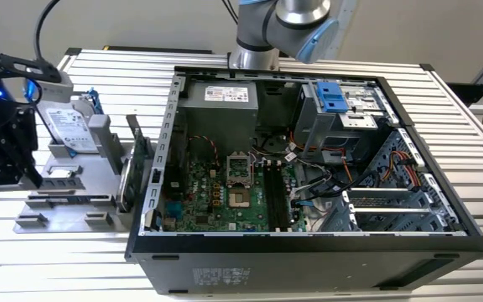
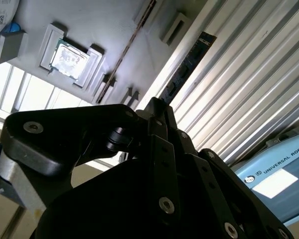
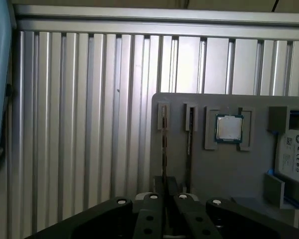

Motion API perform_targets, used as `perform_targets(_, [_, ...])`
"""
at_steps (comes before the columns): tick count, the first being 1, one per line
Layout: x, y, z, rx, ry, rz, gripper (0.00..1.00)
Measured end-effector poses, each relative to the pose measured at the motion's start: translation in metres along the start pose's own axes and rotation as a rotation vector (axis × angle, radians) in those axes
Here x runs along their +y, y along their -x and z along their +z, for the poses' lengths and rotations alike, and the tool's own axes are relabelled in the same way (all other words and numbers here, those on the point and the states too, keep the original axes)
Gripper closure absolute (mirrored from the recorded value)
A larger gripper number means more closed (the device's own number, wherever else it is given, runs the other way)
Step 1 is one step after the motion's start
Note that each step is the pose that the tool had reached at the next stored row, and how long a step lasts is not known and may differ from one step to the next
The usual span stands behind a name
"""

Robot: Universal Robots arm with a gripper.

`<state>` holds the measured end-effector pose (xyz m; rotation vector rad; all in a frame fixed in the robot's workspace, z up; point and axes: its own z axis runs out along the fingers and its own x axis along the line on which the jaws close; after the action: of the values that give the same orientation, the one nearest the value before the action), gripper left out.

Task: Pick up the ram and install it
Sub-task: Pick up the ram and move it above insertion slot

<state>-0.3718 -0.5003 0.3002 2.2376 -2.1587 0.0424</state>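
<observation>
ribbed aluminium table (image 1: 99,277), grey parts tray (image 1: 65,182), open computer case (image 1: 309,251); gripper (image 3: 165,185) clenched on the ram (image 2: 187,62)

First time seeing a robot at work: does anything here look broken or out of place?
Nothing stands out. The computer case lies open on the table, the processor sits square in the holder, and the gripper holds the ram.

The counter (image 1: 443,107) was silver, ribbed in long parallel stripes. The tray (image 1: 65,189) was plain grey. The computer case (image 1: 309,258) was black, its circuit board (image 1: 208,195) green, one bracket (image 1: 332,95) bright blue. The claw (image 3: 168,185) was black.
</observation>
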Motion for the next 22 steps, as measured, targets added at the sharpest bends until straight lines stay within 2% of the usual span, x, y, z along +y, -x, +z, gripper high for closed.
perform_targets(22, [0.0001, -0.0011, -0.0257, 0.0000, 0.0000, 0.000, 1.00])
